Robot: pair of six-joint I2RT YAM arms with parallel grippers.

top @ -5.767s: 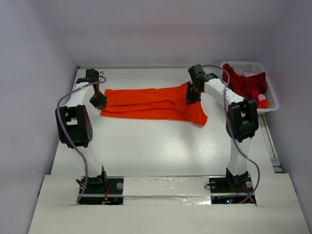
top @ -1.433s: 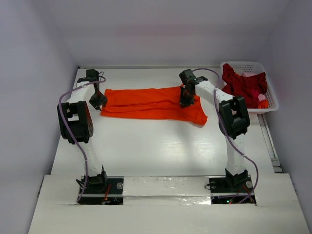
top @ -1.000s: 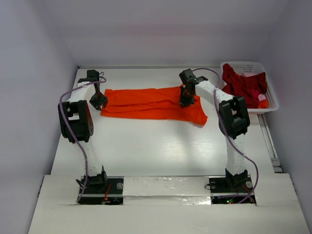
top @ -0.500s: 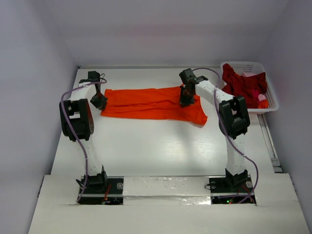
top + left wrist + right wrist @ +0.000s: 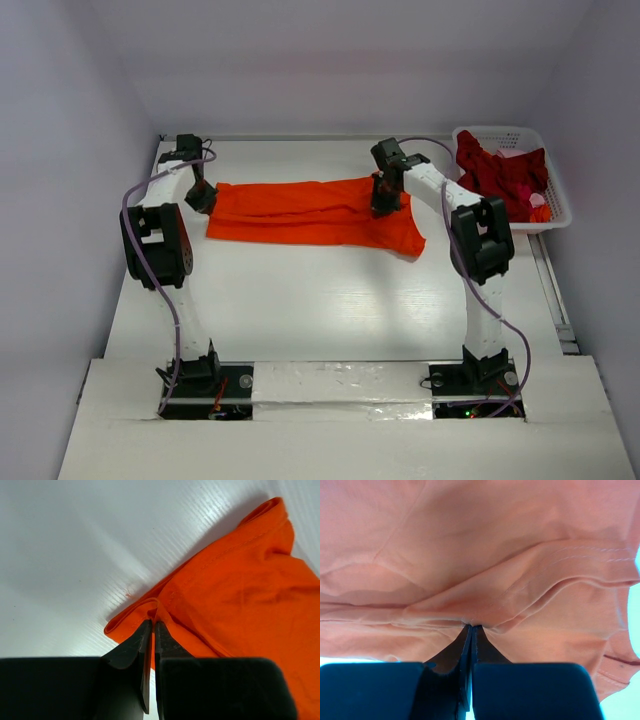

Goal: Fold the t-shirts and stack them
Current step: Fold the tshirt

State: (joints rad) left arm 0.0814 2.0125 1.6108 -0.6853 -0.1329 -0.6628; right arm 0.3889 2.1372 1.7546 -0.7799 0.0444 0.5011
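Note:
The bright orange t-shirt [image 5: 310,212] lies folded lengthwise into a long strip across the far half of the table. My left gripper [image 5: 199,199] is shut on the strip's left end; in the left wrist view its fingertips [image 5: 152,624] pinch a fold of the orange cloth [image 5: 235,595]. My right gripper [image 5: 386,200] is shut on the shirt near its right end; in the right wrist view it [image 5: 471,626] pinches a bunched fold of orange cloth [image 5: 485,555]. Dark red t-shirts [image 5: 500,172] lie heaped in the basket at the far right.
A white plastic lattice basket [image 5: 552,215] stands at the table's far right corner, with a small orange and pink item [image 5: 537,207] at its near end. The white walls close in the table on the left, back and right.
My left gripper has moved a little up toward the back wall with the shirt's left end, and the left edge has shifted with it. My right gripper has barely moved.

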